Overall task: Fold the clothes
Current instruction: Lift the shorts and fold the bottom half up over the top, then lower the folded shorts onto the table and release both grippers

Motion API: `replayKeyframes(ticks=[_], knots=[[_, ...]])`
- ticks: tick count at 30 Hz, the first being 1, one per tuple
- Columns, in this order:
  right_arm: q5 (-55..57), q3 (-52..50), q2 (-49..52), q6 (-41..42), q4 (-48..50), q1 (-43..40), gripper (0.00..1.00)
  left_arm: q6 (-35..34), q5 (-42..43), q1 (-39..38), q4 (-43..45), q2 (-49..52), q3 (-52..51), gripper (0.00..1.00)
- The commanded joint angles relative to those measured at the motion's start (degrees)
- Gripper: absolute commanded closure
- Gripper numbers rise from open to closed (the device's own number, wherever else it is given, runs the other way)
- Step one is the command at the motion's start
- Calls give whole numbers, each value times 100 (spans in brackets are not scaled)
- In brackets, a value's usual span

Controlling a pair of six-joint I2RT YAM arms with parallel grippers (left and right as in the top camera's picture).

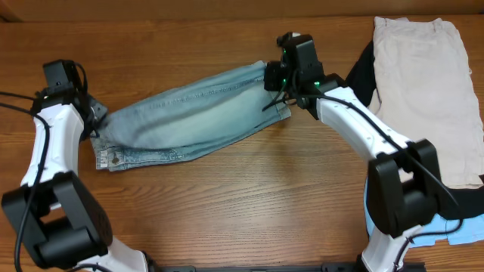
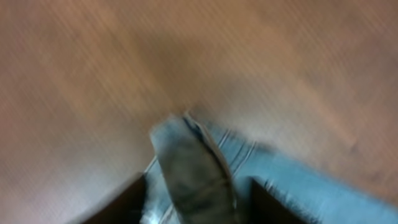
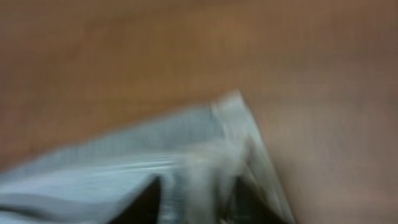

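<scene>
Denim shorts [image 1: 189, 113] — ends in left gripper [image 2: 199, 193] and right gripper [image 3: 193, 199], both seemingly clenched on cloth.

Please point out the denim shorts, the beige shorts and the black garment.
denim shorts [image 1: 189, 117]: overhead view, middle of fabric.
beige shorts [image 1: 427, 91]: overhead view, middle of cloth.
black garment [image 1: 366, 72]: overhead view, edge beside beige shorts.

wrist views: motion-blurred | black garment [image 1: 365, 64]: mostly under beige shorts [image 1: 423, 83] | sky-blue garment [image 1: 469, 230]: edge-cropped
</scene>
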Motion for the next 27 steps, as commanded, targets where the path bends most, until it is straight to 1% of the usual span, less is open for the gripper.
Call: replayKeyframes(ticks=[1,4,7,9,12,15,17,19,21,23,26,27], knots=[[122,133,323,68,413,-107,0,173,-114,55,605,310,4,0],[125,136,343,85,330,-125,0,428,127,55,977,334,26,0],[122,136,238,83,-52,-223,0,592,201,55,828,313,225,0],[118,136,157,85,-420,-315,0,592,208,55,492,286,442,0],[118,136,114,79,-1126,-424,0,610,393,59,-420,278,970,0],[118,133,155,-15,-1777,-442,0,625,785,59,-1342,278,1449,0],[120,114,208,-118,-2114,-439,0,817,1073,44,-1781,278,1646,0],[116,39,243,-114,-2227,-439,1,997,1235,17,-2041,278,1698,0],[111,-76,284,-114,-2210,-439,5,1032,1209,-15,-2201,284,1694,0],[-15,-210,334,-116,-2083,-439,13,1156,1185,-48,-2225,315,1685,0],[-175,-247,479,-118,-1991,-439,27,1189,1185,-90,-2221,328,1674,0],[-184,-247,527,-120,-1971,-439,34,1189,1187,-98,-2221,326,1674,0]])
